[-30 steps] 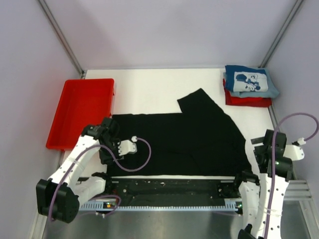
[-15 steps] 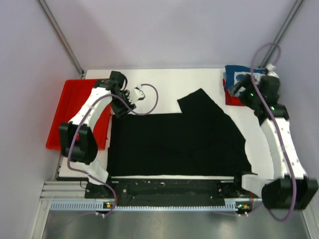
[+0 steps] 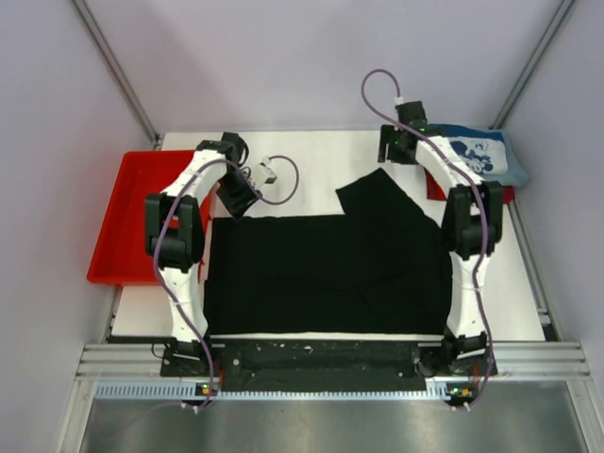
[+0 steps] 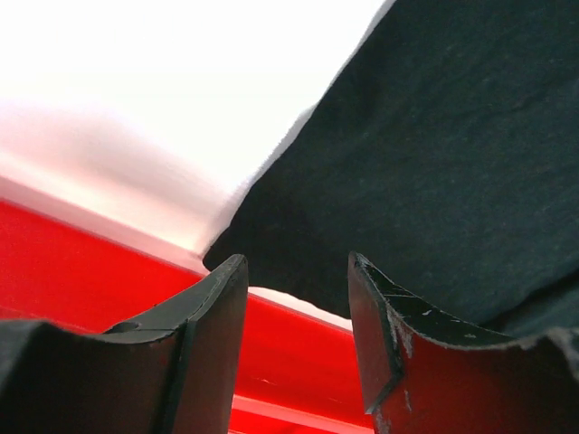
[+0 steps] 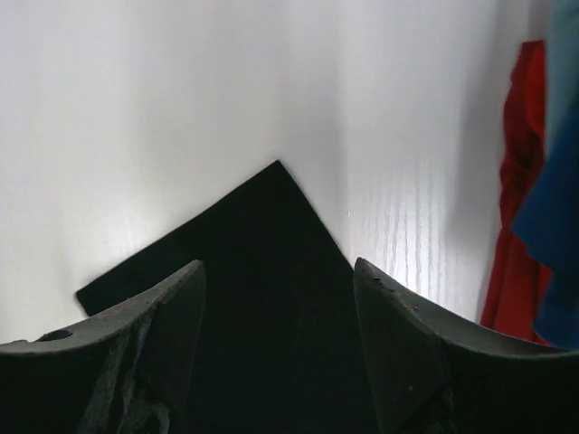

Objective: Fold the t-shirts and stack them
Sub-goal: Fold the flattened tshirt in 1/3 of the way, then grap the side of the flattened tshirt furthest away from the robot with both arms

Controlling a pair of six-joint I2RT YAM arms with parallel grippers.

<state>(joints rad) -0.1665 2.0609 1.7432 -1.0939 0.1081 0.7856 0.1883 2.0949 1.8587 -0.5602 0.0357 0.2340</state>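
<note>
Black shirt [image 3: 330,274] lies flat mid-table, one sleeve [image 3: 382,193] sticking out toward far right. L claw [image 4: 294,268] open, fingers apart above shirt's far-left corner, just beside red tray [image 3: 142,217]. R claw [image 5: 278,268] open too, over sleeve tip, nothing btwn fingers. Blue shirt [image 3: 481,156] sits folded on red shirt [image 3: 500,195] at table's [image 3: 311,156] far-right corner.

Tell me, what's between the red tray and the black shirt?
Just a thin strip of bare white table, clearest in the left wrist view; the open left gripper hovers above it.
</note>
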